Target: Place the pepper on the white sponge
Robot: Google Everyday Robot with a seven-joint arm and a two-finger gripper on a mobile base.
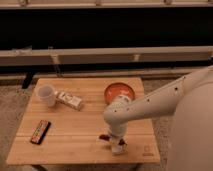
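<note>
At 5 o'clock on the table (80, 125), close to its front edge, we see the gripper (116, 145) pointing straight down, low over the wood. Its arm (150, 104), white and thick, comes in from 3 o'clock, crosses the table's right edge and bends down at a rounded joint right above the gripper. Whether the gripper is spread, pressed together or pinching something, we cannot tell. A small red shape, probably the pepper (104, 136), sits right against the gripper's 9 o'clock side, low to the table top. We find the other things well apart from it. A white cup (46, 95) stands upright at the table's 10 o'clock. Just beside the cup, at its 4 o'clock, a pale carton (69, 100) lies flat and slanted, with one end near the cup. An orange bowl (120, 92) rests at 1 o'clock, near the back edge, and the arm's joint overlaps its near rim in our view. A dark bar (40, 131) with red print lies flat at 8 o'clock, tilted, well clear of the cup and carton. Between the bar and the gripper we see only wood. Beyond the table, at 12 o'clock, a pale ledge (100, 54) runs across a dark background.
</note>
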